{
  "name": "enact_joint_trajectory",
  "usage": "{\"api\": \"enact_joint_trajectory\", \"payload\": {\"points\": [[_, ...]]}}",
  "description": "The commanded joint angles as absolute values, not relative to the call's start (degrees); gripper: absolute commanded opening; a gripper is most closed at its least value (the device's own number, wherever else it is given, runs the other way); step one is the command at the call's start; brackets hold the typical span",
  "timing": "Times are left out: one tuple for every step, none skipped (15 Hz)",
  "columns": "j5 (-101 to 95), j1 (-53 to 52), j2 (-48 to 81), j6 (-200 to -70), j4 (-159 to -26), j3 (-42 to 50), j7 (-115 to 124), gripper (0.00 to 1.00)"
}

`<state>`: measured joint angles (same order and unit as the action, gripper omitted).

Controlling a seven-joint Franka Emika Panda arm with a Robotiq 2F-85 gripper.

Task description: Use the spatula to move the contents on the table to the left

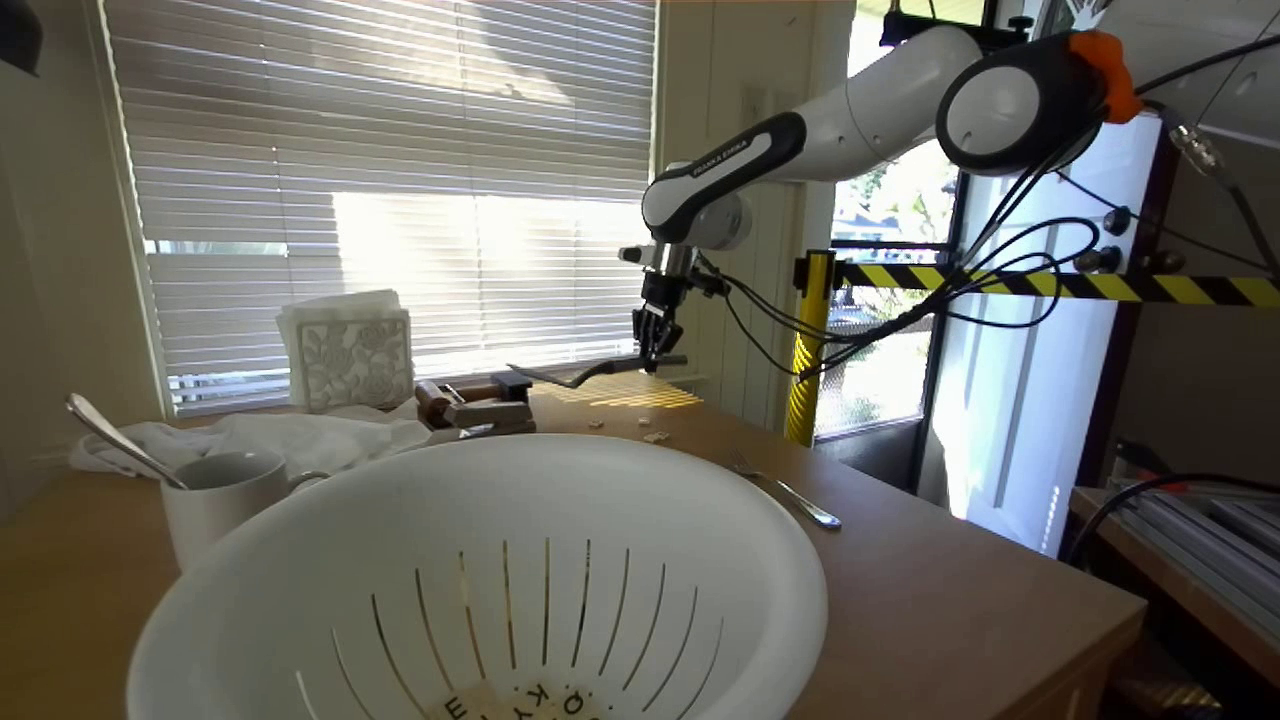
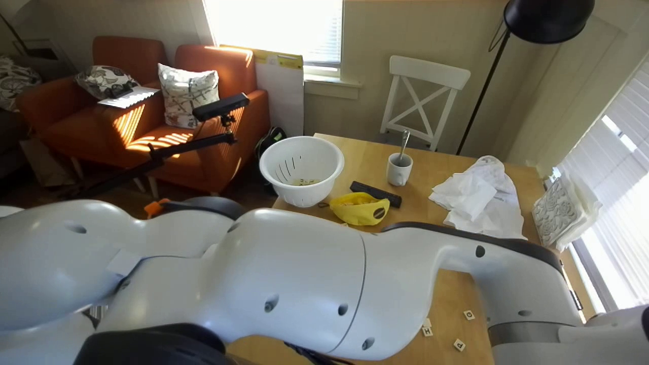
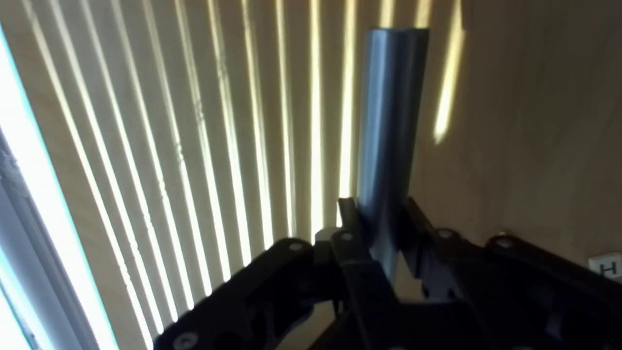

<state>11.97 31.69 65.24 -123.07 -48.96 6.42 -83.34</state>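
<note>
Nearest cam, in an exterior view: white colander (image 1: 500, 490) at near end of table (image 1: 930, 590), w/ letter tiles (image 1: 573, 703) in the bottom. Past it, over far end nr window blinds (image 1: 400, 150): gripper (image 3: 379, 214) clamped on spatula (image 3: 391, 126), handle pinched btwn both fingers per wrist view. Held over table, w/ blade to left, handle end out to right; can't tell how high. Sun stripes (image 1: 640, 395) across table below, plus a few loose tiles (image 2: 459, 344) lying nr there, incl 1 w/ letter H at right in wrist view. Right of colander: fork (image 1: 815, 513), flat on table. Left of it: white mug (image 1: 220, 515), upright, w/ metal utensil (image 1: 115, 433) leaning inside; farther back, white cloth (image 1: 290, 440), then napkin holder (image 1: 355, 360) w/ napkins (image 1: 345, 306) sticking up, by blinds. Btwn cloth and spatula: pile of brown + black items (image 1: 490, 412), can't ID. Also in an exterior view: yellow pouch (image 2: 350, 214), right of colander and nearer than mug, just beside black oblong item (image 2: 377, 194); white robot arm (image 2: 309, 274) across near side, hiding much of table; orange armchairs (image 2: 129, 53) + white chair (image 2: 431, 71) in far bkgd, black lamp (image 2: 547, 20) far right
</note>
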Motion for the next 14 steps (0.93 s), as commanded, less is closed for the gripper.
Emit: {"api": "enact_joint_trajectory", "payload": {"points": [[6.87,29.22,57.88,-123.22,-57.88,12.28,-81.9,0.06],[5.41,28.49,56.59,-122.77,-59.86,13.99,-81.87,0.06],[4.25,27.59,55.35,-122.81,-62.15,15.62,-81.36,0.06],[2.88,26.5,54.23,-123.05,-64.61,17.36,-80.98,0.06],[1.69,25.53,52.98,-122.75,-67.32,18.75,-81.06,0.06],[0.82,24.65,51.95,-123.11,-69.87,19.86,-81.31,0.06],[0.39,23.97,50.93,-123.5,-72.31,20.65,-81.64,0.06],[-0.49,22.89,50.3,-124.22,-74.47,22.08,-80.91,0.06],[-0.64,22.19,49.49,-124.73,-76.68,23.0,-80.34,0.06],[-0.74,21.42,48.92,-125.4,-78.53,24.2,-79.02,0.06],[0.0,20.84,48.38,-126.07,-80.23,25.33,-76.53,0.06],[0.22,20.0,47.92,-126.95,-81.88,26.69,-74.14,0.06],[0.35,19.17,47.42,-128.05,-83.62,28.01,-71.66,0.06],[0.61,18.55,46.99,-128.84,-85.09,28.98,-69.8,0.06]]}}
